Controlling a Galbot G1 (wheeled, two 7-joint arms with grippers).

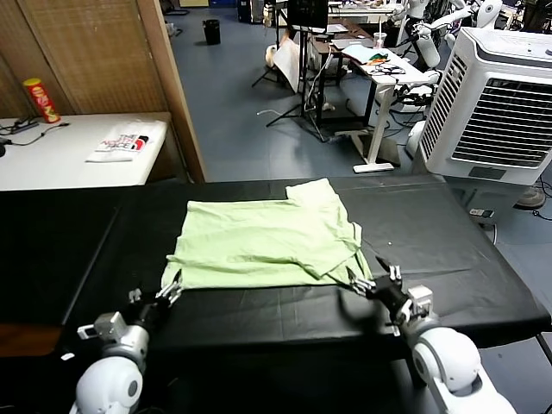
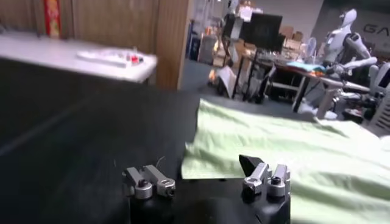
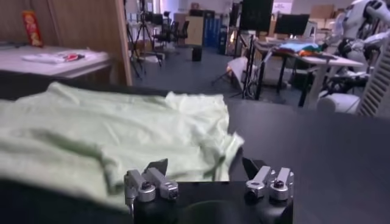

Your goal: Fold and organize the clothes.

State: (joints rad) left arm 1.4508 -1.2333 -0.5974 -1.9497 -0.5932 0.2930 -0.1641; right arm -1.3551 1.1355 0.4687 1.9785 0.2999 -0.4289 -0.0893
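Folded light-green shirt (image 1: pixel 267 241) on a black table cover (image 1: pixel 448 250), centre of the head view, with both grippers at its near edge.

The left gripper (image 1: pixel 171 289), lower left of the frame, stands with fingers apart at the shirt's near left corner. The right gripper (image 1: pixel 373 282), lower right, is likewise spread at the near right corner. Neither appears to hold cloth, though contact at the fingertips is hard to judge.
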